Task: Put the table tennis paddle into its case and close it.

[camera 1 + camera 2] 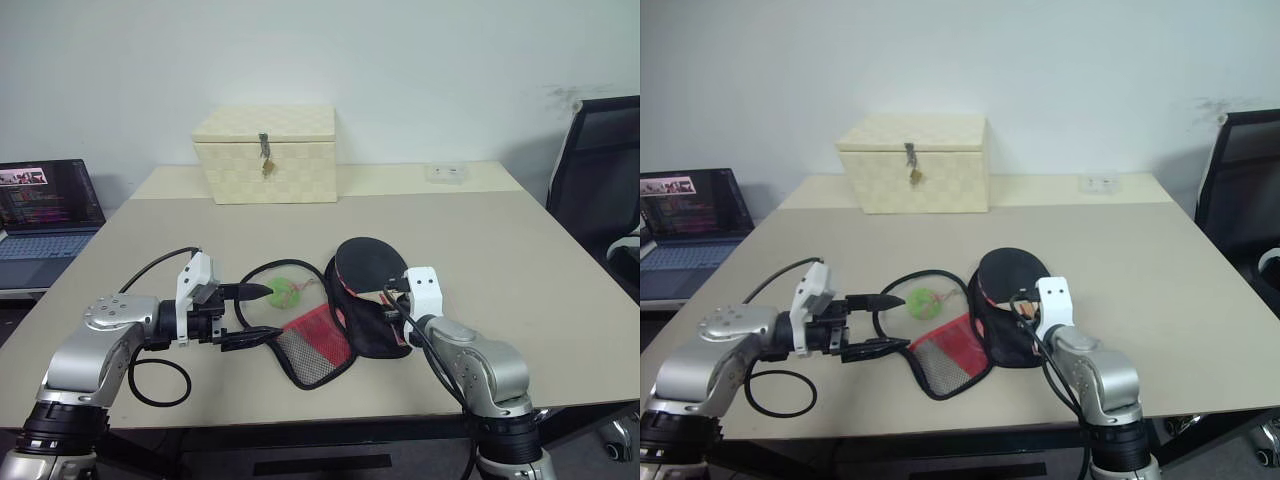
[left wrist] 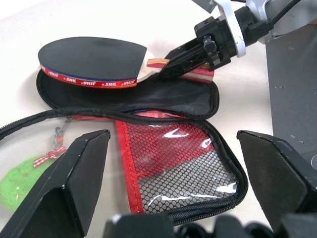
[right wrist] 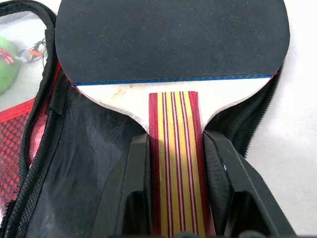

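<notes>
From the head camera, the case (image 1: 335,335) lies unzipped and spread open near the front edge of the desk (image 1: 520,250), about midway along it, its red mesh flap folded out toward the left and its black half to the right. The table tennis paddle (image 1: 368,266) rests black face up over that black half, blade toward the back edge. The right gripper (image 1: 392,297) clamps the paddle's handle, while the left gripper (image 1: 245,315) hovers beside the mesh flap with its fingers spread wide, holding nothing. A green charm (image 1: 281,292) lies within the flap's black zippered rim (image 1: 262,280), just right of the left gripper's fingertips. A cream woven box (image 1: 266,153) stands near the back edge, and a laptop (image 1: 45,215) sits off the desk's left side. The left wrist camera shows its own two fingers (image 2: 74,183) well apart above the mesh flap, with the paddle on the black lining beyond. The right wrist camera shows both fingers (image 3: 130,193) pressed against the striped handle, the blade lying over the open case.
</notes>
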Controlling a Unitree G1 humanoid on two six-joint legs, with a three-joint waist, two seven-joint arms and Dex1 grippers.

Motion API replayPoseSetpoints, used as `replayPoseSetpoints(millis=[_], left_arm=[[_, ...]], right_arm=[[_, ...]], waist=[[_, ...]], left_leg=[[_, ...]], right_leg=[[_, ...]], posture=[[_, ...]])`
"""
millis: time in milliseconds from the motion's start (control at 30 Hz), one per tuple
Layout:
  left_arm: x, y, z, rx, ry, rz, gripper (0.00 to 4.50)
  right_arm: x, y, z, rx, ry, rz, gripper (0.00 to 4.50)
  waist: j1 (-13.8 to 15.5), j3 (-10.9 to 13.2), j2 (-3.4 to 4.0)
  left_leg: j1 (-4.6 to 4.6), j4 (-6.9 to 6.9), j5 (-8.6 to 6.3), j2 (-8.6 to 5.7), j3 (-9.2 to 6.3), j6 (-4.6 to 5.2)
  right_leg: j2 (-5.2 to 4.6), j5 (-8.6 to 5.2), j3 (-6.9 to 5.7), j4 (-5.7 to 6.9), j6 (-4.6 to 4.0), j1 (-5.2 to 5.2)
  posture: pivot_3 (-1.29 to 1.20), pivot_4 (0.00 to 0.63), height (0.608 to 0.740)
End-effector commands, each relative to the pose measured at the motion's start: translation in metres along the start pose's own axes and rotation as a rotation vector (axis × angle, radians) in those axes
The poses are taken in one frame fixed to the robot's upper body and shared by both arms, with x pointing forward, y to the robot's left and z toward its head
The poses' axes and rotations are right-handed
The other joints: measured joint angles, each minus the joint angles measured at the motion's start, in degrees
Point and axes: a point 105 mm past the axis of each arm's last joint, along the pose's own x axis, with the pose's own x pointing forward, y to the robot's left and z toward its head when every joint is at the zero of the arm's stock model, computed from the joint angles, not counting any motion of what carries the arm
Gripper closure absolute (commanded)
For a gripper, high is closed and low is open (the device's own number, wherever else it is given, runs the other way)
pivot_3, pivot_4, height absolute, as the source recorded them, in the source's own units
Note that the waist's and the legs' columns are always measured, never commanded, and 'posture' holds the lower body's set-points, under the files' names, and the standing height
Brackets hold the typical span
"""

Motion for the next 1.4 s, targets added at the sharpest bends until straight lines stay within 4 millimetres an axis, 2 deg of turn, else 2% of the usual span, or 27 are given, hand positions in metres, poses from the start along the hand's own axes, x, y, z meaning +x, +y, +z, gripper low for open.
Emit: replayPoseSetpoints(millis=[33,467,533,633,800,867,1000,1133,1233,1400], left_arm=[[-0.005,0.003,0.010,0.043,-0.012,0.020,0.00],[-0.004,0.002,0.010,0.041,-0.012,0.019,0.00],[-0.004,0.002,0.010,0.041,-0.012,0.020,0.00],[-0.004,0.002,0.010,0.042,-0.011,0.022,0.00],[-0.005,0.001,0.008,0.031,-0.006,0.032,0.00],[-0.006,0.001,0.006,0.021,0.001,0.043,0.00],[-0.014,0.005,-0.006,-0.011,0.036,0.109,0.00],[-0.020,0.017,-0.017,-0.039,0.045,0.208,0.00],[-0.022,0.019,-0.027,-0.063,0.065,0.238,0.66],[-0.031,0.021,-0.051,-0.094,0.168,0.272,2.40]], right_arm=[[-0.003,0.007,0.016,-0.014,-0.083,0.019,3.41],[0.002,0.006,0.002,-0.003,-0.037,0.010,3.41],[0.002,0.006,0.003,0.003,-0.043,0.010,2.69],[0.002,0.008,0.006,0.005,-0.057,0.016,1.94],[-0.008,0.009,0.021,0.015,-0.102,0.033,0.09],[-0.016,0.011,0.027,-0.008,-0.112,0.074,0.04],[-0.048,0.025,0.051,-0.129,-0.192,0.335,0.04],[-0.074,0.024,0.062,-0.178,-0.199,0.520,0.04],[-0.092,0.024,0.068,-0.229,-0.194,0.633,0.00],[-0.111,0.022,0.076,-0.269,-0.194,0.723,0.00]], waist=[[0.0,0.0,0.00],[0.0,0.0,0.00],[0.0,0.0,0.00],[0.0,0.0,-0.02],[0.0,0.0,-0.01],[0.1,0.0,-0.02],[0.1,0.0,-0.02],[0.1,0.0,-0.02],[0.1,0.0,-0.02],[0.1,0.0,-0.02]], left_leg=[[0.00,0.00,0.00,0.00,0.00,0.00],[0.00,0.00,0.00,0.00,0.00,0.00],[0.00,0.00,0.00,0.00,0.00,0.00],[0.00,0.00,0.00,0.00,0.00,0.00],[0.01,0.01,0.00,0.01,-0.01,0.00],[0.01,0.01,0.00,0.02,-0.01,0.00],[0.00,0.03,0.00,0.01,-0.01,0.00],[0.02,0.05,0.00,0.01,-0.05,0.00],[0.07,0.06,0.00,0.01,-0.05,0.01],[0.09,0.06,0.00,0.01,-0.01,0.01]], right_leg=[[0.00,0.00,0.00,0.00,0.00,0.00],[0.00,0.01,0.00,0.01,-0.01,0.00],[0.00,0.01,0.00,0.01,-0.02,0.00],[0.00,0.01,0.00,0.02,-0.02,0.00],[0.00,0.01,-0.01,0.04,-0.02,0.00],[-0.01,0.02,0.00,0.03,-0.03,0.00],[-0.03,0.01,0.00,0.02,-0.01,0.01],[-0.04,-0.02,-0.05,0.02,0.04,0.04],[0.00,-0.03,-0.06,0.03,0.05,0.08],[0.00,-0.02,-0.03,0.03,0.03,0.08]], posture=[[0.00,0.150,0.740],[0.00,0.150,0.740],[0.00,0.150,0.740],[0.00,0.150,0.740],[0.00,0.150,0.740],[0.00,0.150,0.740],[0.00,0.150,0.740],[0.00,0.150,0.740],[0.00,0.150,0.740],[0.00,0.150,0.740]])
